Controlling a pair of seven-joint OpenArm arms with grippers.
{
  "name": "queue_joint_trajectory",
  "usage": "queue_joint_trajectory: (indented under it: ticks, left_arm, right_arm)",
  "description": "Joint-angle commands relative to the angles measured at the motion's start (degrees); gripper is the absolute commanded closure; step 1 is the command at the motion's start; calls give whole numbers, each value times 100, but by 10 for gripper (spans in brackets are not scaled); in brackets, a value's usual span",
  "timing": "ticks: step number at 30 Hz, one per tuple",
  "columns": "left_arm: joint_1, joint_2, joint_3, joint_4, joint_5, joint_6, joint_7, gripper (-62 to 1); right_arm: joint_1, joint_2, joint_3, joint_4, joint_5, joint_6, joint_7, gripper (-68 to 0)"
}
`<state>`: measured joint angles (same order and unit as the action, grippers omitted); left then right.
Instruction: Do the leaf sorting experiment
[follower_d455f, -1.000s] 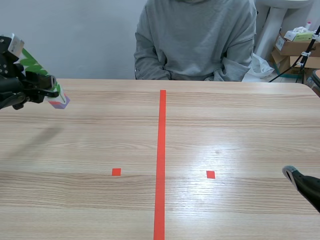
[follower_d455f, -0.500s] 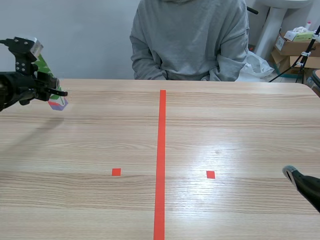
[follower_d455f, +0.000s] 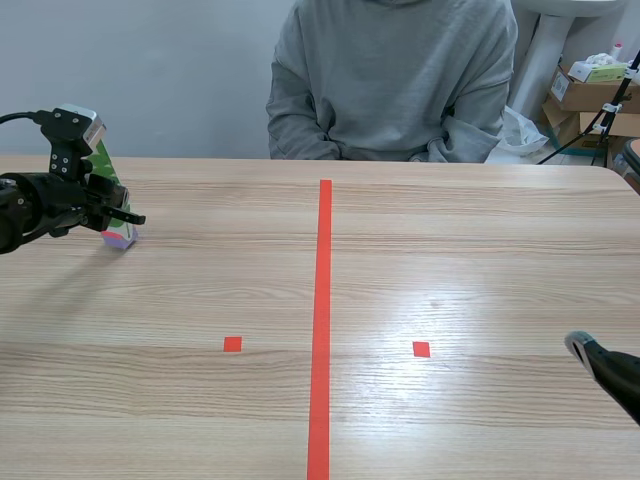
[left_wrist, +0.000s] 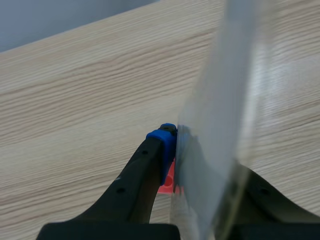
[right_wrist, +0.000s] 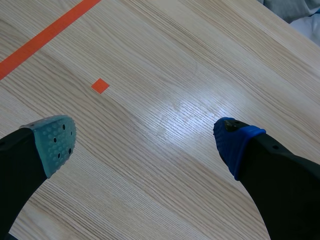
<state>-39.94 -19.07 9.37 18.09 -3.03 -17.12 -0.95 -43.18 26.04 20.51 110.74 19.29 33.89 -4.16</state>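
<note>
Light wood-grain table (follower_d455f: 450, 260) seen with an orange-red tape line down its middle and two small tape squares toward the near edge.

Left end effector (follower_d455f: 118, 218) is located by the far left corner of the table, just above the surface. It is clenched on a clear laminated card with a green leaf print (follower_d455f: 103, 168). The card is held on edge, roughly upright, with the green print seen above the fingers and a purple-and-red lower corner seen below them. Whether that corner touches the table cannot be told.

In the left wrist view the left end effector (left_wrist: 205, 170) is seen with the card (left_wrist: 225, 100) pressed between its fingers. A blue pad (left_wrist: 166, 147) is set flat against one face of the sheet; the other finger is seen only dimly through the plastic. A bit of red is noted at the card's base beside the pad. Table (left_wrist: 75, 100) is seen beyond.

Right end effector (follower_d455f: 598, 362) is located low at the near right corner, well apart from the card. In the right wrist view the right end effector (right_wrist: 150, 145) is released, with the grey-green pad (right_wrist: 52, 140) and blue pad (right_wrist: 235, 140) wide apart and only bare table (right_wrist: 175, 60) between them.

A person in a grey sweatshirt (follower_d455f: 390, 80) is seated at the far edge. Cardboard boxes (follower_d455f: 590, 95) are stacked beyond the far right corner.
</note>
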Motion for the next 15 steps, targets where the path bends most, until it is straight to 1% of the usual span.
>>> queue_joint_trajectory:
  ticks: [1,5,8,11,13,15]
  left_arm:
    - [20,-50,-37,92,-52,11,-146,-43]
    - [122,-50,-37,92,-52,17,-229,-43]
    - [133,-50,-37,92,-50,140,-256,-43]
    - [133,-50,-37,94,-50,160,-291,-43]
    - [133,-50,-37,94,-50,160,-334,-69]
    - [133,-50,-37,94,-50,160,-358,-133]
  right_arm:
    - [48,-2,7,90,37,2,63,-562]
    - [48,-2,7,90,37,2,63,-562]
    - [48,-2,7,90,37,2,63,-562]
    - [48,-2,7,90,37,2,63,-562]
    - [48,-2,7,90,37,2,63,-563]
    - [48,-2,7,90,37,2,63,-562]
